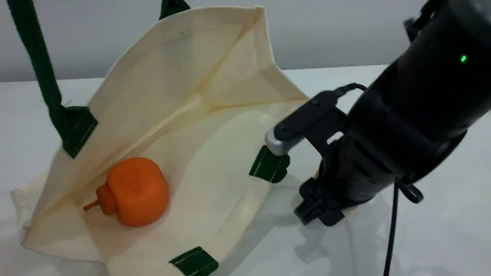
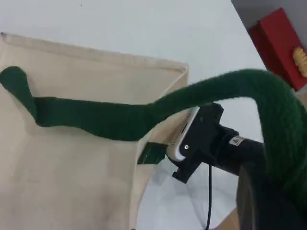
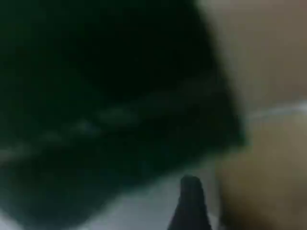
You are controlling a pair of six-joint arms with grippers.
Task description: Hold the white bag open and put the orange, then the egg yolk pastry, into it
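Observation:
The white bag [image 1: 184,96] lies on its side on the table with its mouth held wide. Its upper green handle [image 1: 38,57] runs taut out of the top edge. That handle [image 2: 96,117] loops up close to the left wrist camera, with my unseen left gripper shut on it. The orange [image 1: 134,191] rests inside the bag, stem pointing left. My right gripper [image 1: 318,211] is down at the table, just right of the bag's rim and its green patch [image 1: 269,167]. Its jaws show at the end of the arm. The egg yolk pastry is hidden.
The right arm's black cable [image 1: 391,230] hangs down to the white table [image 1: 422,249]. One dark fingertip [image 3: 189,201] shows in the blurred right wrist view, close to the green patch [image 3: 96,96]. A red box [image 2: 280,45] stands beyond the table's edge.

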